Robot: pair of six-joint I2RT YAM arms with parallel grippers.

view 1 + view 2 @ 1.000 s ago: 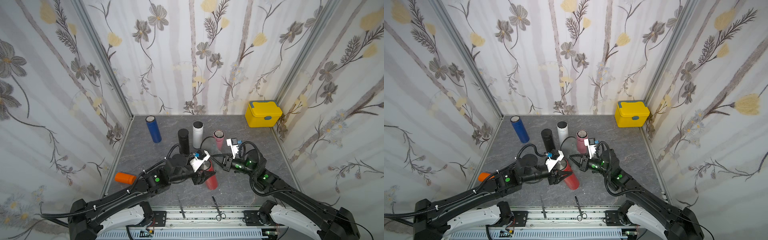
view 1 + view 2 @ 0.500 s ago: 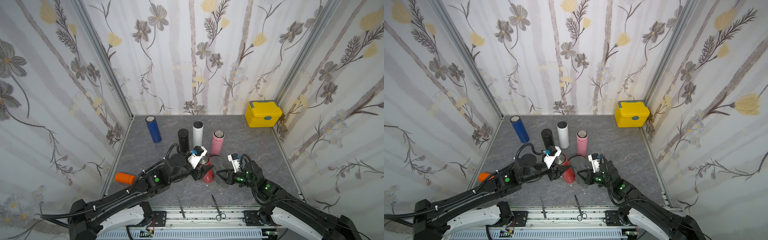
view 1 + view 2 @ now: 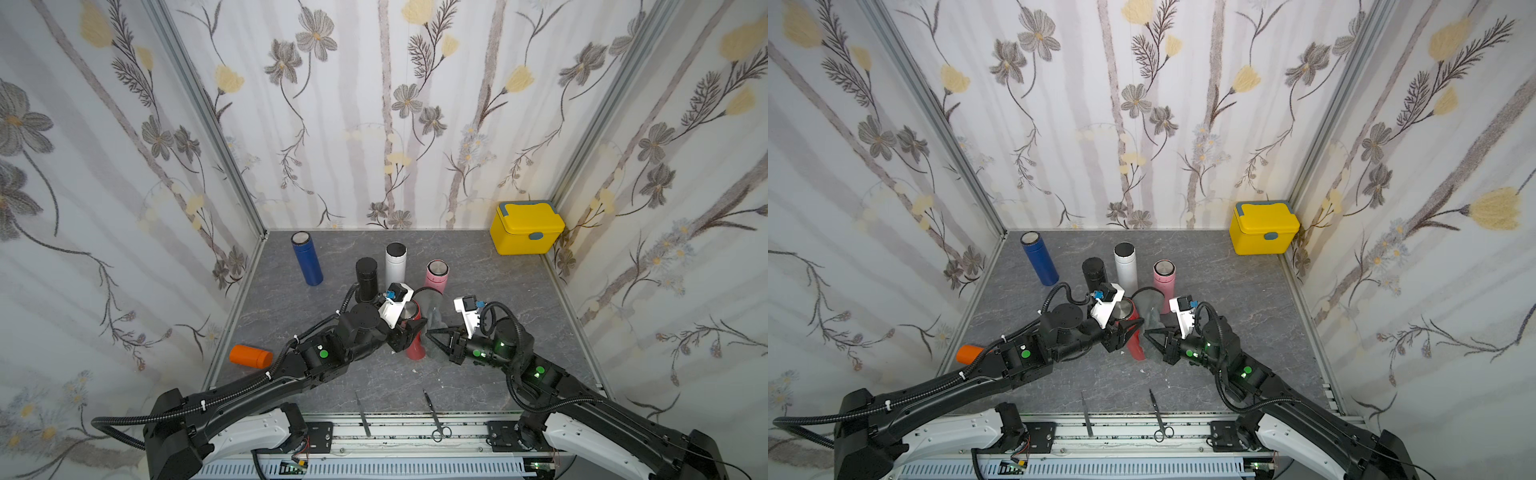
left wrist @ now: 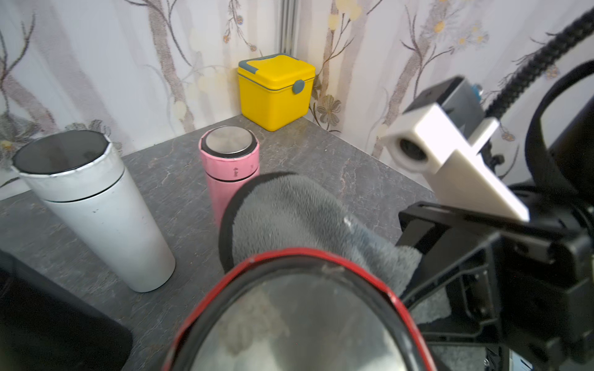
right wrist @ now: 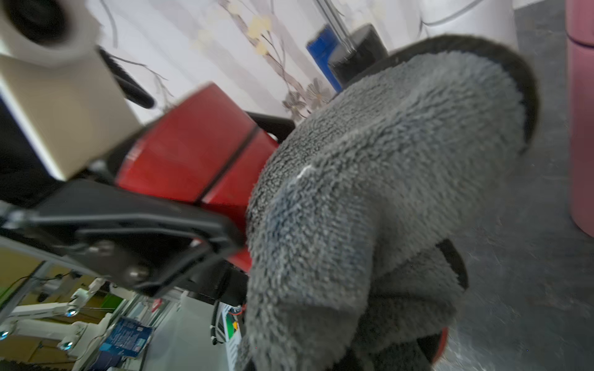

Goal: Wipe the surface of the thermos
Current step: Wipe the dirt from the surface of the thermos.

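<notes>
Both top views put the thermos [image 3: 415, 348] mid-bench [image 3: 282, 299], before the pink flask [image 3: 436, 277]. Your right wrist view added left fingers [image 5: 144, 231] clamped across it, cloth [image 5: 353, 208] alongside, pinched in closed right fingers [image 3: 441, 337].

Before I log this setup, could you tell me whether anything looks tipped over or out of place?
The orange thermos lies on its side, away from the standing ones. The scissors lie half on the front rail.

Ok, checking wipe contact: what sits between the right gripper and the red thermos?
The grey cloth, held by the right gripper, against the red thermos; right wrist view shows it.
</notes>
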